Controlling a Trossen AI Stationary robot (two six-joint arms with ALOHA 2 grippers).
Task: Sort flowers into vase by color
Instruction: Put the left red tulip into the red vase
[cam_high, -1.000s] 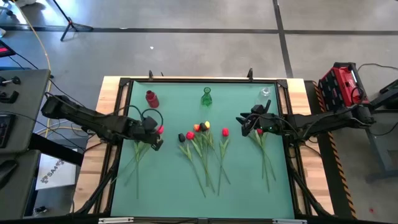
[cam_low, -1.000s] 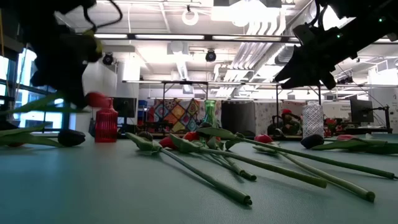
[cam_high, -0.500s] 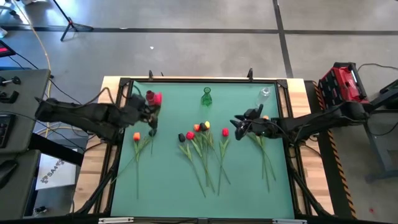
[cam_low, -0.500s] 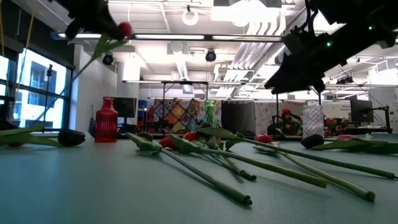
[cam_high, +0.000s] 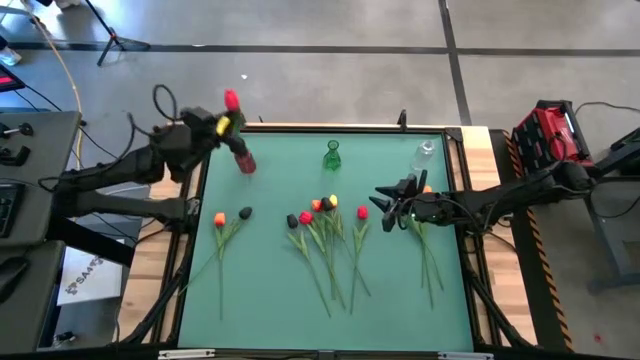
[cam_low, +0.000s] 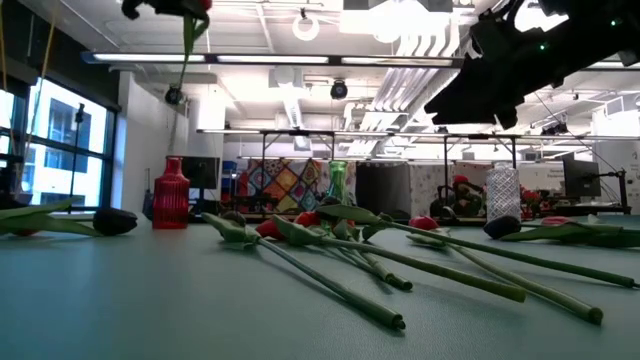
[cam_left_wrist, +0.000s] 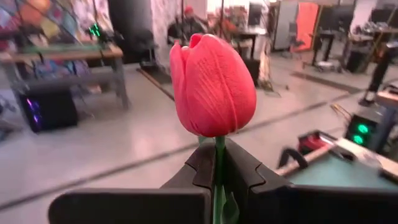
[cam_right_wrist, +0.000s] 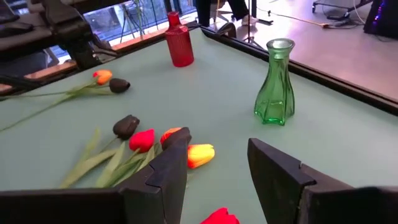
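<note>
My left gripper (cam_high: 216, 122) is raised above the table's far left corner, shut on a red flower (cam_left_wrist: 211, 84). The flower's head (cam_high: 232, 98) stands above the fingers. A red vase (cam_high: 243, 158), a green vase (cam_high: 332, 155) and a clear vase (cam_high: 425, 152) stand along the far edge. An orange flower (cam_high: 219, 218) and a black flower (cam_high: 245, 212) lie at the left. Several red, orange and black flowers (cam_high: 322, 212) lie on their sides mid-table. My right gripper (cam_high: 393, 206) hovers open just right of them, above a red flower (cam_high: 362, 212). My left gripper pinches the red flower's stem (cam_left_wrist: 219, 163) between its two fingers, just under the head. The flower is lifted clear and stands upright. Its head rises above the fingers and its stem (cam_low: 187, 45) hangs down below them.
More flowers (cam_high: 428, 250) lie by the table's right side under my right arm. Long green stems (cam_low: 340, 285) reach toward the near edge. A raised frame (cam_high: 320, 128) borders the green mat. A red case (cam_high: 548, 135) sits off the table at right.
My left gripper has risen from the mat's left side with the red flower and moved toward the far left corner, past the red vase. The flower has turned from lying to upright, lifted clear. My right gripper has shifted slightly toward the middle flowers.
</note>
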